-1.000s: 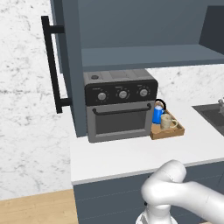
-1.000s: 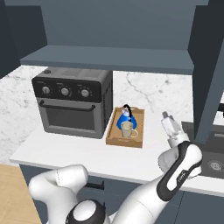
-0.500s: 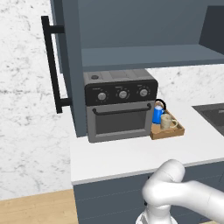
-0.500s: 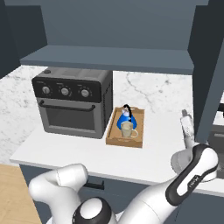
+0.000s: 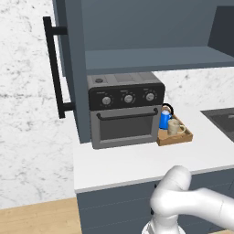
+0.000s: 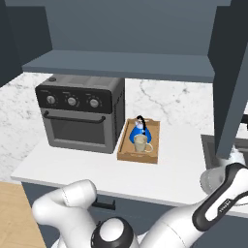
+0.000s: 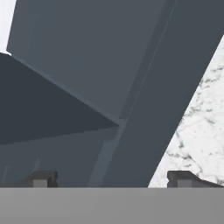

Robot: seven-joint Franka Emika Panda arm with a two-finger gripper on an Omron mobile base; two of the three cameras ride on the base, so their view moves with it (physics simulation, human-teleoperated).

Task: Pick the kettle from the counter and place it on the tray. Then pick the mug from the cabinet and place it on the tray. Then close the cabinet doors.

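Note:
The blue kettle (image 5: 165, 119) (image 6: 137, 130) and the beige mug (image 5: 174, 127) (image 6: 141, 143) both stand in the wooden tray (image 5: 183, 137) (image 6: 138, 157) on the white counter (image 5: 137, 160), just right of the oven. The cabinet (image 6: 121, 29) above hangs open. Its left door (image 5: 73, 68) carries a black bar handle (image 5: 53, 68); its right door (image 6: 235, 72) swings out at the far right. My arm (image 6: 220, 196) reaches up to that right door's lower edge. My gripper (image 7: 111, 179) is open and holds nothing, facing the door's edge and the cabinet's inside.
A black-and-grey toaster oven (image 5: 125, 112) (image 6: 80, 111) sits on the counter left of the tray. A sink (image 5: 221, 119) lies at the right end. Marble wall (image 6: 169, 104) backs the counter. The wood floor (image 5: 36, 219) shows at lower left.
My arm has swung right, away from the tray. The hand has gone from open counter space up to the right door's lower edge. Kettle, mug and tray have not moved.

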